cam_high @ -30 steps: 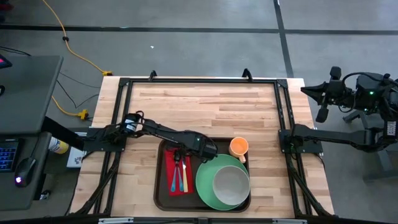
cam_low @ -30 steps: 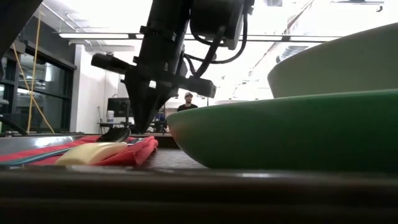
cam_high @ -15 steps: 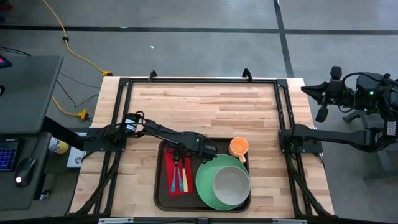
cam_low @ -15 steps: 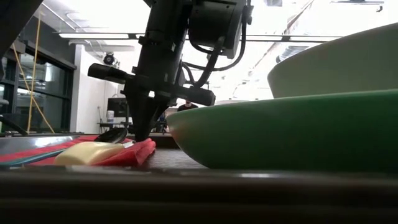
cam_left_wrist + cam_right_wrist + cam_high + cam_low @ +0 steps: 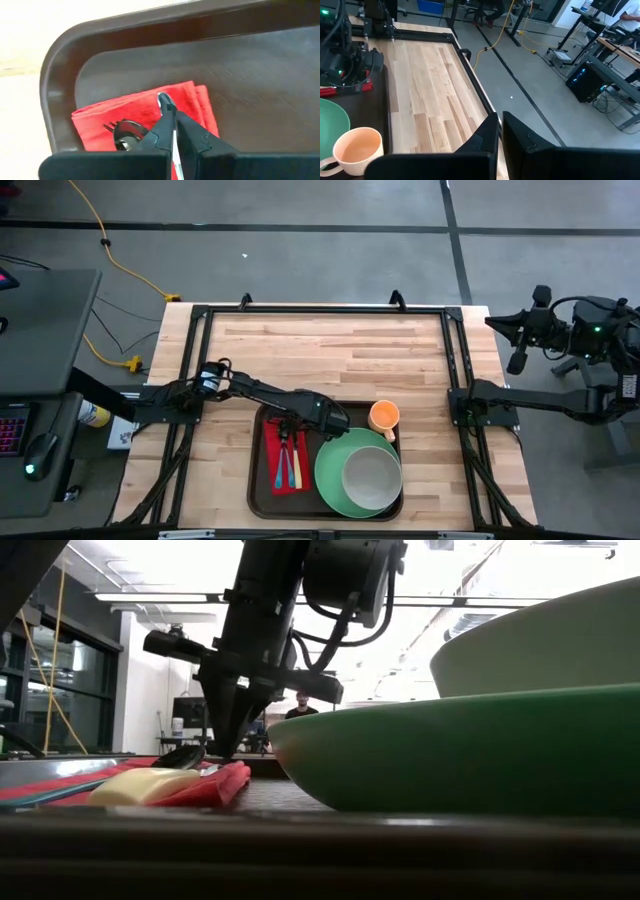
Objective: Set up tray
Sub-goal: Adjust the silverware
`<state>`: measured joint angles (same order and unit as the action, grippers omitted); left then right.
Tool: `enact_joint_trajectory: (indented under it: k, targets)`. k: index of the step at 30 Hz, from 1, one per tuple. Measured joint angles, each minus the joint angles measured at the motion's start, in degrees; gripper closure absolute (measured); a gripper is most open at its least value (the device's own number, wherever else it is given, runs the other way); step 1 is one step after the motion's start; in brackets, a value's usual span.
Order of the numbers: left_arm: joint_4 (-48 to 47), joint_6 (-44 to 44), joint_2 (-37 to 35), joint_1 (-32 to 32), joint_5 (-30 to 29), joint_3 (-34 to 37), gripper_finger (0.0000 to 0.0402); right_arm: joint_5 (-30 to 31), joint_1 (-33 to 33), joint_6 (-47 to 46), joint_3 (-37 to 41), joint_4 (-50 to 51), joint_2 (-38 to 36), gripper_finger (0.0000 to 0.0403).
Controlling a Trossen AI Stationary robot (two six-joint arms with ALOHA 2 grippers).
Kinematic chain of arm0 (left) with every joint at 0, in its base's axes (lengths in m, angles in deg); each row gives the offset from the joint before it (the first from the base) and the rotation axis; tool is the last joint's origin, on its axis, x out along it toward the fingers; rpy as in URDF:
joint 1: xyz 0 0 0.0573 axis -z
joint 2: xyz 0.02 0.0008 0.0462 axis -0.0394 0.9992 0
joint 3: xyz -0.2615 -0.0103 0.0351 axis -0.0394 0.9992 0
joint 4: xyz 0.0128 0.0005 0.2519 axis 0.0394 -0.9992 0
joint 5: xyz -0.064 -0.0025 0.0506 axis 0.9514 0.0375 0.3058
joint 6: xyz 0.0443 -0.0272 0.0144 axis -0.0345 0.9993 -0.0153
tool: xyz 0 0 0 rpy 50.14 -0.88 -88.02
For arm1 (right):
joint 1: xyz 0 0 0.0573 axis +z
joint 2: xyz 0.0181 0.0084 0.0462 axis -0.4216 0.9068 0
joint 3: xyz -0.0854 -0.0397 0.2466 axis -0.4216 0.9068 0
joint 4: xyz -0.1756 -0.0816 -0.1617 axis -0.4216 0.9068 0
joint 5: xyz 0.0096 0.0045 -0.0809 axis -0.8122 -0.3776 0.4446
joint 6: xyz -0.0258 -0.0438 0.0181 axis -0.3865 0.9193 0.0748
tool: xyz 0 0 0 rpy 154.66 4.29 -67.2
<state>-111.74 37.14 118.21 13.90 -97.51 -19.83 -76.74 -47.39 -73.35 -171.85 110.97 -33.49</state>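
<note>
The dark brown tray (image 5: 256, 480) lies at the table's near middle; its rim (image 5: 55, 75) also shows in the left wrist view. On its left part a folded red napkin (image 5: 272, 450) (image 5: 140, 107) carries a spoon (image 5: 127, 129) (image 5: 180, 755), a fork and a yellow-handled utensil (image 5: 145, 785). A green plate (image 5: 330, 480) holding a pale bowl (image 5: 372, 475) fills the tray's right part. An orange cup (image 5: 384, 416) stands on the tray's far right corner. My left gripper (image 5: 290, 427) (image 5: 172, 112) is at the napkin's far end, shut on a thin silver knife. My right gripper (image 5: 510, 330) waits shut beyond the table's right edge. My left gripper pinches the knife's silver blade (image 5: 165, 99) between its two fingers, which come from above and point down at the napkin's far end. The blade runs along the fingers, and its rounded tip pokes out past the fingertips (image 5: 228, 752) against the red cloth. The yellow handle shows on the near side of the fingers.
Bare wood covers the table's far half (image 5: 330, 345) and both sides of the tray. A black frame (image 5: 320, 310) runs around the table. In the low view the plate (image 5: 450, 750) and bowl (image 5: 540, 640) loom large at right. A person stands far off in the room.
My left gripper has stayed at the napkin's far end, dipping slightly toward the cloth and coming back up a little. It has stayed shut. The things on the tray have kept their places.
</note>
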Motion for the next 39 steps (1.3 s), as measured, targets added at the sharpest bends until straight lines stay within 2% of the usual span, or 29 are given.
enact_joint_trajectory:
  k: [39]
  targets:
    - [-7.19,4.97,0.00,0.84,3.42,0.10,0.0351,-0.06,0.00,0.44,0.02,0.03,0.04,0.0403]
